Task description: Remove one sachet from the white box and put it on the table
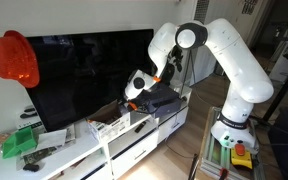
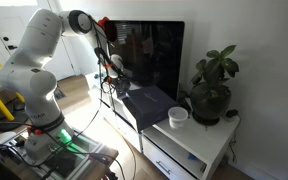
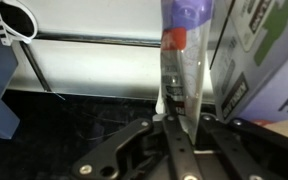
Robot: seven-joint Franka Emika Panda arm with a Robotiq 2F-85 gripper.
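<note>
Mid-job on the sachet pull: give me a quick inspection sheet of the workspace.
Surface: white table, items along its top.
Job's things: sachet looks pinched at the fingertips, off the table; white box sits on the table near the gripper.
Clutter: green tray, dark box, cup, plant.
Grippers: gripper shut, apparently on the sachet.
Cables: dark cables hang beside the TV.
Surroundings: red cap on the TV's corner; wall behind.

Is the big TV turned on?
No, the TV screen is black and shows no picture.
</note>
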